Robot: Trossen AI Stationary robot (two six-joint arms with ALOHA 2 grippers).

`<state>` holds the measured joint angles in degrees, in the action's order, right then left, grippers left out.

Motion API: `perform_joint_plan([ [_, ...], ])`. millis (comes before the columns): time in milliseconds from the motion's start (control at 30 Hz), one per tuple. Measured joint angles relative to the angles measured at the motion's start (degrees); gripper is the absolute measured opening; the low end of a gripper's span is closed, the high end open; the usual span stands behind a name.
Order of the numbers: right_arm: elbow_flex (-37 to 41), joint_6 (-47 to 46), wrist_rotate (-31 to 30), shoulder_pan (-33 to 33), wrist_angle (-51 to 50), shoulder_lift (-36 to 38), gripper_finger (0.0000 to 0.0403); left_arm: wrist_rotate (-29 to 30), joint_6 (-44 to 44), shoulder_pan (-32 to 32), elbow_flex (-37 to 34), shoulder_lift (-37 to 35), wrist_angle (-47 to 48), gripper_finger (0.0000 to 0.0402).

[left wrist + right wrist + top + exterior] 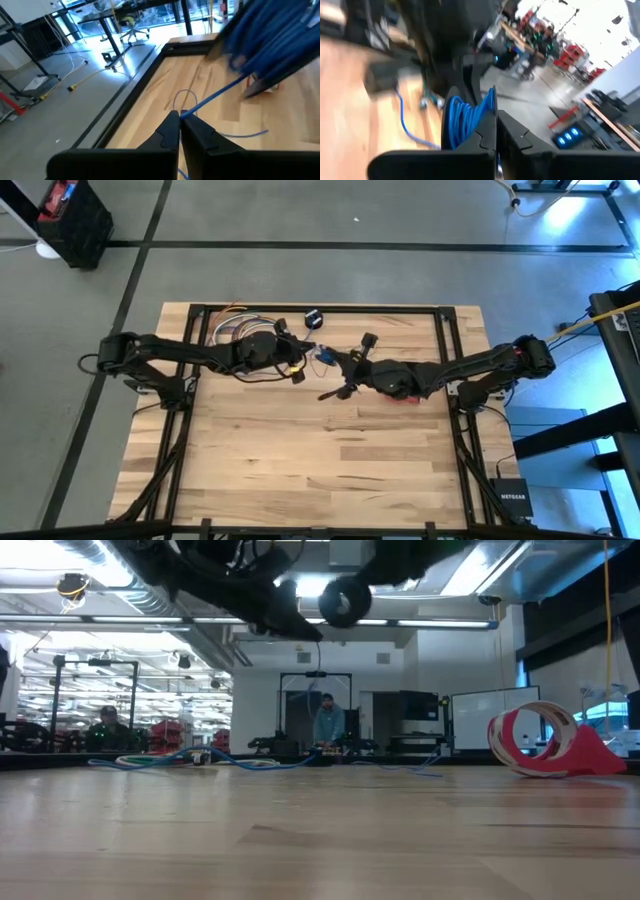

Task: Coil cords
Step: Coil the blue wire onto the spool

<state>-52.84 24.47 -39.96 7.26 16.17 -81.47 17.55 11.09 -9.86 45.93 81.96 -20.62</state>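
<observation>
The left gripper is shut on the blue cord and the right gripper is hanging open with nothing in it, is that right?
Not quite. The left gripper is shut on the blue cord, but the right gripper is not open and empty: the right wrist view shows its fingers closed on a coil of that blue cord.

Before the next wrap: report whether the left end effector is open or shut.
Shut. In the left wrist view the left end effector has its fingers pressed together, pinching the blue cord.
</observation>
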Motion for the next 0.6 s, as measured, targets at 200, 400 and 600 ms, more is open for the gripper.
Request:
perform_joint_plan([
  [200, -0.09, -2.94, -2.16, -1.55, -6.85, -0.04, 0.0003, -0.89, -0.66, 0.57, 0.00, -1.76, 2.25, 0.0005],
  [400, -0.20, -5.91, 1.19, -5.45, -9.48, -2.35, 0.0003, -0.82, -1.76, 2.09, -0.02, -1.89, 2.48, 0.0005],
  [600, -0.01, -7.22, 3.69, -7.46, -9.47, -5.97, 0.0003, -0.76, -3.23, 2.30, -0.07, -1.99, 1.69, 0.0005],
])
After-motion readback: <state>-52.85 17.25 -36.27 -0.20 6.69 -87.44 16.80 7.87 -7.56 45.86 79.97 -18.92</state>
